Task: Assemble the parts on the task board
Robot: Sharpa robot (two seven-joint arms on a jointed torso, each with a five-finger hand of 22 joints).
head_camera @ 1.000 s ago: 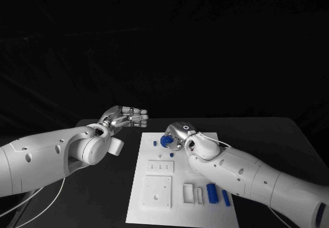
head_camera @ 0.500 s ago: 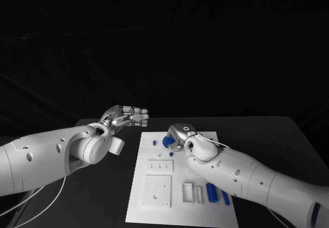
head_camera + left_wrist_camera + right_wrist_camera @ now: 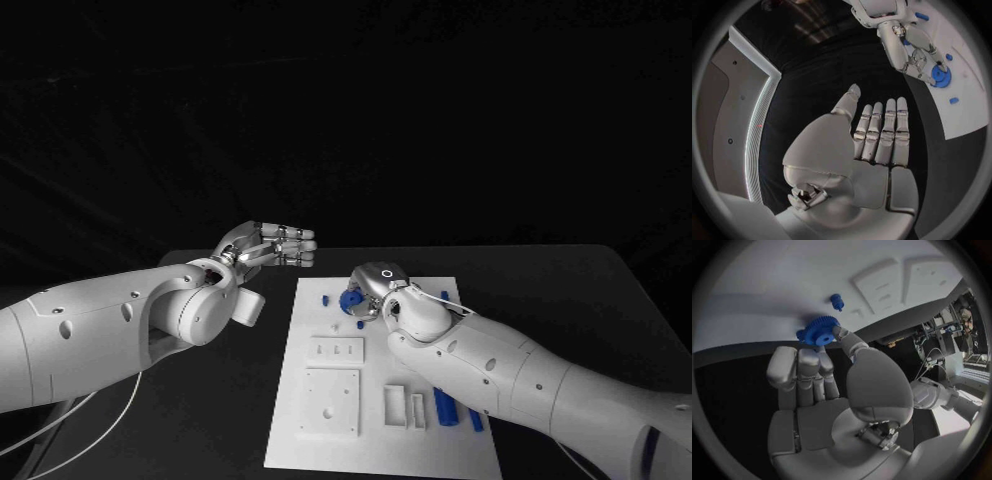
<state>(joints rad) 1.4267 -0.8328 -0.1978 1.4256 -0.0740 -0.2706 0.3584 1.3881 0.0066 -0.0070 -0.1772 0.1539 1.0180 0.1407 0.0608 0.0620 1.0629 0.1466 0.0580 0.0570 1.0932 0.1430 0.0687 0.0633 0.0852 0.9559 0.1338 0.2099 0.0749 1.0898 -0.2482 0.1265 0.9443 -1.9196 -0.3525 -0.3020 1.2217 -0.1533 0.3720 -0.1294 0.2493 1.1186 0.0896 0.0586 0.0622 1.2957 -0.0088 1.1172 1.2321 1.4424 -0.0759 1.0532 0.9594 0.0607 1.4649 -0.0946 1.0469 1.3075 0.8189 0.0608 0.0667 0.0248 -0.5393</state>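
Pinching a blue gear (image 3: 819, 333), the right hand's (image 3: 826, 390) fingers (image 3: 845, 340) meet the task board (image 3: 786, 290).

A: How many blue parts did you count by the right hand (image 3: 372, 290)?
B: One gear (image 3: 820, 331) at its fingertips, two small pegs near them.
A: And behind the wrist?
B: One small blue part (image 3: 446, 405).
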